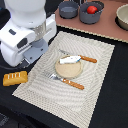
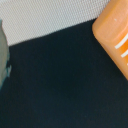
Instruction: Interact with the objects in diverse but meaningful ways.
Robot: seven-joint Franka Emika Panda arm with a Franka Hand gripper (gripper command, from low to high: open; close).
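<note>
The arm [image 1: 27, 35] occupied the 10 o'clock area of the exterior view, its white body hanging over the near-left edge of the woven placemat [image 1: 95, 75]. The tool itself was hidden beneath the arm body in that view, but in the wrist view it appeared open and holding nothing.

The yellow scored bread loaf [image 1: 15, 78] lay on the dark bench [image 1: 112, 107] at 9 o'clock, just off the placemat's edge. The wrist view showed an orange-yellow corner with pale score lines, judged to be the same loaf [image 2: 112, 35], beside bare dark surface and a strip of the mat. This suggested the tool hung near the loaf rather than over it.

At the mat's centre sat a tan plate [image 1: 69, 69] carrying a pale silvery flat piece [image 1: 70, 60]. An orange-handled knife [image 1: 82, 57] lay across its far side and an orange-handled fork [image 1: 67, 81] along its near side. At 12 to 1 o'clock, on the pink surface [image 1: 110, 31], stood two small grey pots; one pot [image 1: 91, 13] held the red tomato [image 1: 92, 9], the other pot [image 1: 68, 8] appeared empty.

Hazards, as judged:
- A descent from this pose could strike the loaf's edge and push it aside, since the loaf sat off-centre in the wrist view.
- A low sweep toward the plate could snag the mat's edge and drag the cutlery.
</note>
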